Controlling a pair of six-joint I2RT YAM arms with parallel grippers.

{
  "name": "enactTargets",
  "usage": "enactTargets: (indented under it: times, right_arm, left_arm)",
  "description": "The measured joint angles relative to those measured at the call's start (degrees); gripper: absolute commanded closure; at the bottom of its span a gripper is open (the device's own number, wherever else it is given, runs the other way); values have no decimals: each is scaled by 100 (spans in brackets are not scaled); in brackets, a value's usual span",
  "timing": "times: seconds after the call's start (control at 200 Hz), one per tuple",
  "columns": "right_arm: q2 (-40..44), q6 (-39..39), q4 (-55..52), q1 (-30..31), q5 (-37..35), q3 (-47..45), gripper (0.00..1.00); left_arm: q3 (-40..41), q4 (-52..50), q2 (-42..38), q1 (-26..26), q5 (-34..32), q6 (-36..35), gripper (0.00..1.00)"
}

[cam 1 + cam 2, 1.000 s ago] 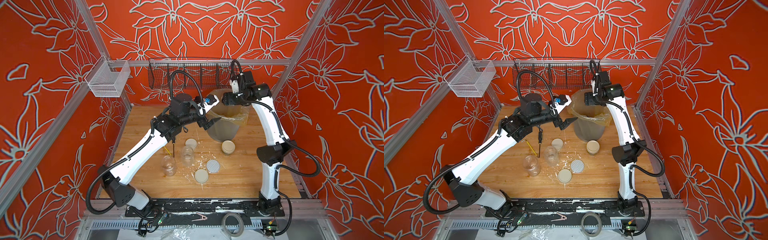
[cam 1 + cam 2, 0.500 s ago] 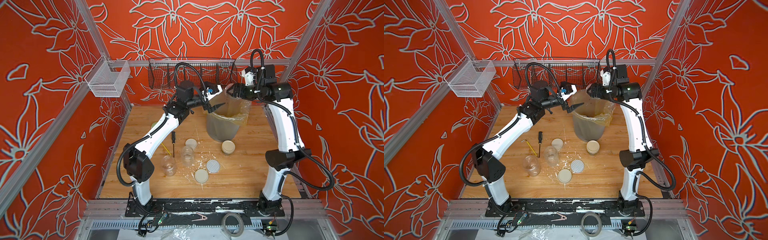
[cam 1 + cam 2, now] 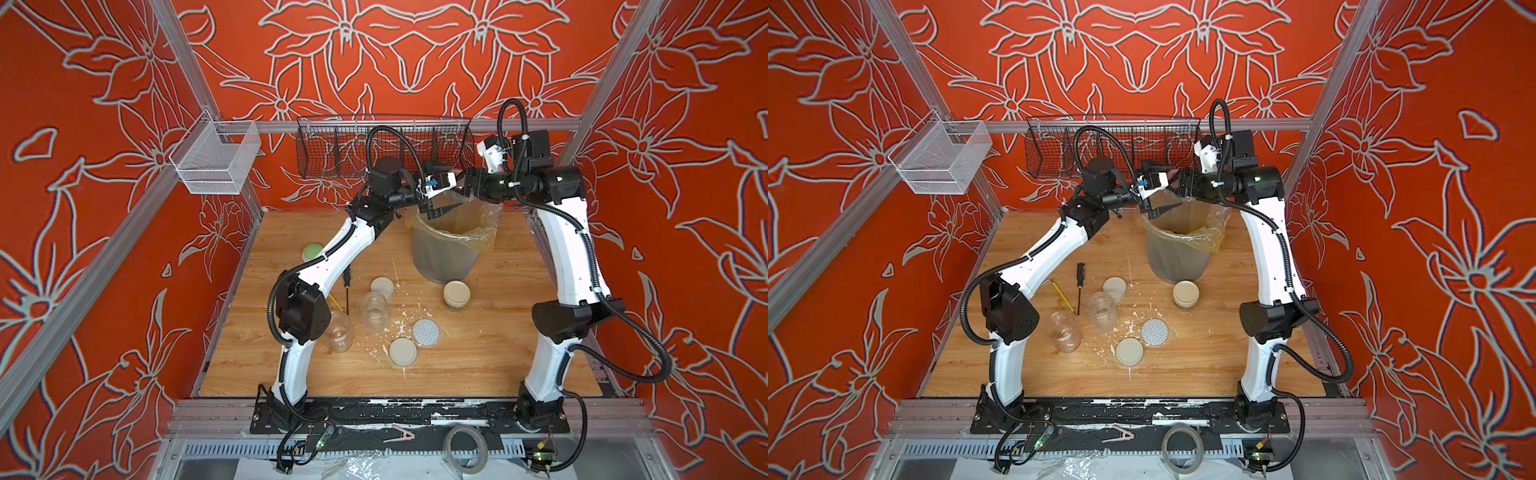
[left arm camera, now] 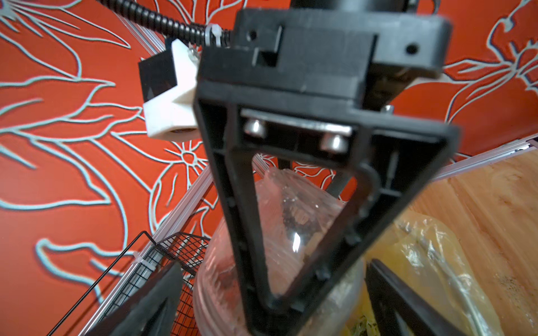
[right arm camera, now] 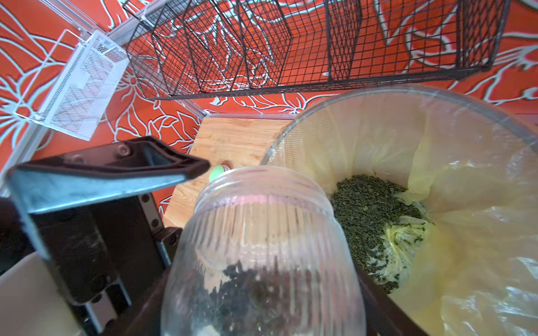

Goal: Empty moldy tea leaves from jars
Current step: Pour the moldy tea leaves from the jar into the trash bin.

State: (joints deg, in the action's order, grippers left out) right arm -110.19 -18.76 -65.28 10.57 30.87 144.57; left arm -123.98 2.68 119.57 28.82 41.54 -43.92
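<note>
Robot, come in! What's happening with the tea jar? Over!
Right gripper shut on jar at bin rim. Tea leaves left inside jar. Left gripper open, close beside it.

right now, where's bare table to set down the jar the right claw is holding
Bare wood lies between the bin and the right arm, and along the front edge in front of the cream lid. Crowded: the middle, where an open jar, a second open jar, the dotted lid and the lidded jar cluster; the screwdriver lies by the left arm.
</note>
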Motion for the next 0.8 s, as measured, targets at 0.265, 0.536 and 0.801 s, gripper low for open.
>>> enactTargets:
  times: [0.265,0.536,0.801]
  right_arm:
    - [7,-63,57,-2,192,-13,73]
    - [7,-162,214,-4,326,-214,73]
    - [116,-323,461,-4,232,-426,74]
  left_arm:
    - [-348,0,271,2,103,-151,3]
    - [-352,-7,367,2,103,-74,17]
    - [-352,48,374,4,37,376,36]
